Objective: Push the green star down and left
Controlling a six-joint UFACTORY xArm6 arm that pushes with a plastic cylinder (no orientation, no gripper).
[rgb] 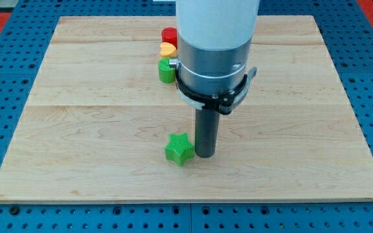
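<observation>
The green star point(179, 148) lies on the wooden board point(96, 129), a little below the middle. My tip point(204, 155) stands right beside the star's right side, touching it or nearly so. The rod rises from there into the large grey and white arm body that fills the view's top centre.
Near the view's top, left of the arm body, stand a red cylinder point(169, 35), a yellow heart-shaped block point(167, 48) and a green cylinder point(166, 70), partly hidden by the arm. A blue perforated surface point(5, 77) surrounds the board.
</observation>
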